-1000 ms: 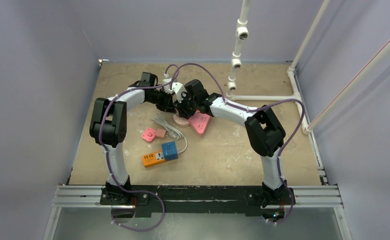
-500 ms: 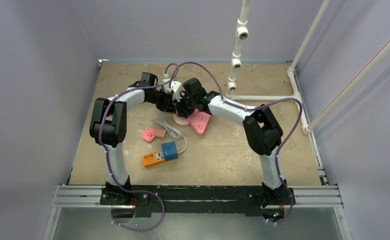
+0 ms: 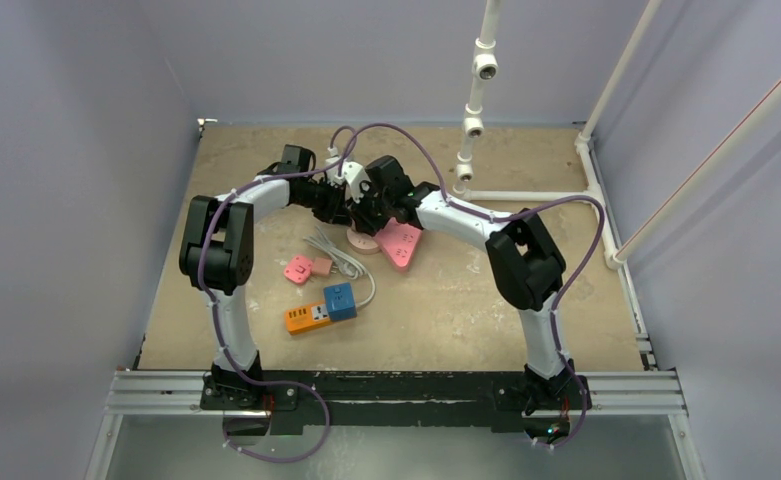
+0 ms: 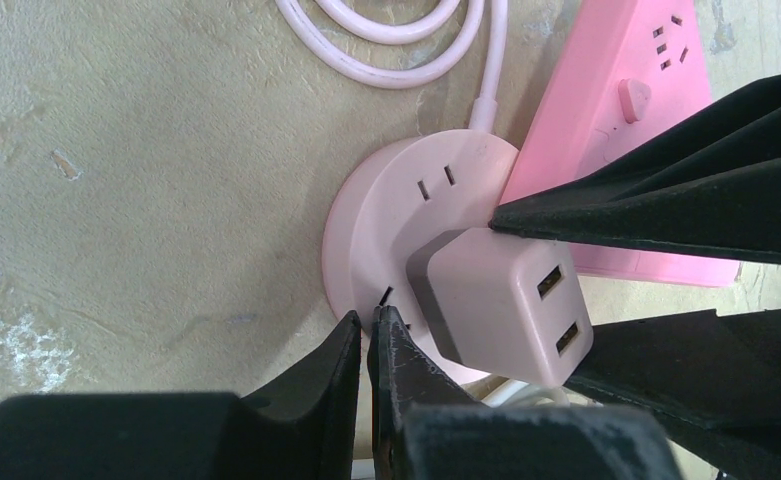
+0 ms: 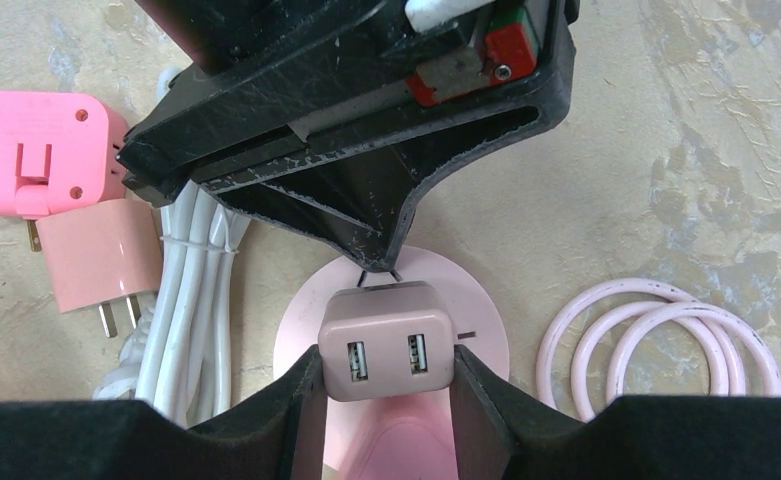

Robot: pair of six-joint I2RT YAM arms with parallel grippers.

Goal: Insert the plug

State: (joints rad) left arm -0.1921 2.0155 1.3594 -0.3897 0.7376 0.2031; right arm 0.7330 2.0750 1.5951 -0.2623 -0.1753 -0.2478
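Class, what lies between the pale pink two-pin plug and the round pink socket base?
A bundle of white cable lies between the pale pink two-pin plug and the round pink socket base, shown in the right wrist view.

We show two arms of like build. The left arm [image 3: 228,310] and the right arm [image 3: 544,335] each alternate glossy white tubular links with bulky black joint housings [image 3: 216,248], and each rises from a black base [image 3: 234,385]. A purple cable [image 3: 376,126] follows every arm, bowing free in loops. One arcs above the wrists, another hangs below the left base. From the right wrist camera we note the left gripper [image 5: 378,262]. Its fingers [image 5: 346,170] are flat black wedges scuffed with pale scratches, under a body carrying a red-and-green block [image 5: 511,40] fixed by one bright screw [image 5: 503,70]. The right gripper [image 5: 386,358] has matte black fingers with slanted inner faces.
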